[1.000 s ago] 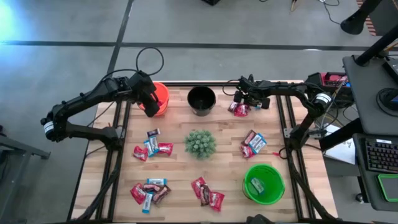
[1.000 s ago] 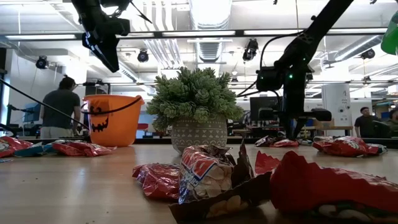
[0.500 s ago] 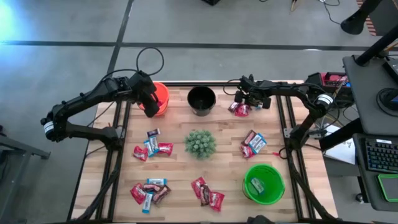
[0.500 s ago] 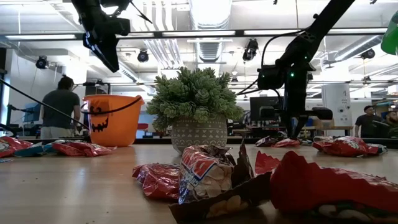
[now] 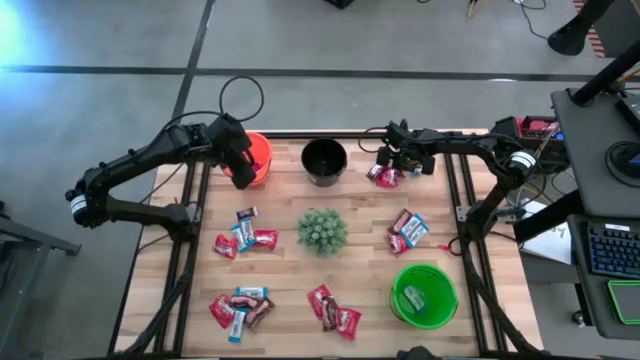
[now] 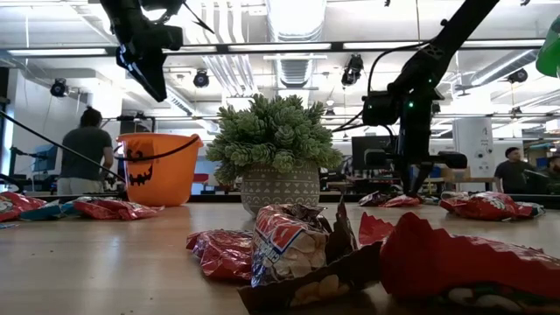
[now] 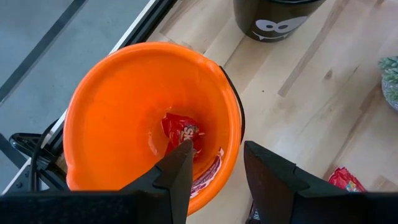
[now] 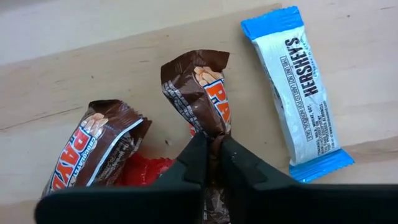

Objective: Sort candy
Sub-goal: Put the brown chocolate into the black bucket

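Weighing almost nothing, the brown-wrapped candy point(image 8: 200, 99) will crinkle and slip, so its middle is probably the surest hold; there the right gripper point(image 8: 213, 154) is pinched shut on it. It lies on the bench point(image 8: 74, 81) between another brown piece point(image 8: 93, 149) and a blue-and-white bar point(image 8: 297, 93). The left gripper point(image 7: 214, 163) hangs part open, empty, over the orange bucket point(image 7: 106, 93).

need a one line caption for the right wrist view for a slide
Right tool shut on a brown candy bar, between another brown bar and a blue-and-white bar on the wooden table.
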Controlling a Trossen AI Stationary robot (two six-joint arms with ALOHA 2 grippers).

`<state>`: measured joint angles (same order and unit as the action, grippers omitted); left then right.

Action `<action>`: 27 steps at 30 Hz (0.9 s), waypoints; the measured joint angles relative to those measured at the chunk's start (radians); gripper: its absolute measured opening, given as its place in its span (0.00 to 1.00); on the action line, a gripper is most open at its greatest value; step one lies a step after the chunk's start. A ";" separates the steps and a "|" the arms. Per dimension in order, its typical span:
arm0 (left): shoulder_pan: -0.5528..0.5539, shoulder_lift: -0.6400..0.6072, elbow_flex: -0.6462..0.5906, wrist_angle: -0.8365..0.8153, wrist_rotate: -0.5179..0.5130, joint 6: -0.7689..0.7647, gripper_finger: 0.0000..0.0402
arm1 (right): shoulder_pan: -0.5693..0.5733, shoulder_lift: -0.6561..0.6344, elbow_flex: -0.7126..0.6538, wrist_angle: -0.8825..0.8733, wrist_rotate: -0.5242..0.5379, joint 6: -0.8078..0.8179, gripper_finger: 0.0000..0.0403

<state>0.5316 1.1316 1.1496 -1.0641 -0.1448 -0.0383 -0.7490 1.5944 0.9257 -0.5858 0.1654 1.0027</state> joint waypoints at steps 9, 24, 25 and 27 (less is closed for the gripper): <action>0.000 0.000 0.000 0.001 0.000 0.004 0.31 | 0.007 -0.002 0.001 0.004 -0.017 -0.027 0.03; 0.000 0.000 0.000 0.001 -0.001 0.005 0.31 | 0.004 -0.072 0.003 0.007 -0.010 -0.052 0.03; 0.000 0.000 0.000 0.001 -0.001 0.005 0.31 | 0.000 -0.077 0.003 0.001 -0.016 -0.056 0.03; 0.000 0.000 0.000 0.001 -0.001 0.008 0.31 | -0.002 -0.086 0.003 -0.022 -0.016 -0.056 0.03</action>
<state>0.5320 1.1316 1.1496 -1.0630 -0.1459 -0.0303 -0.7509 1.5081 0.9291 -0.6073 0.1493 0.9467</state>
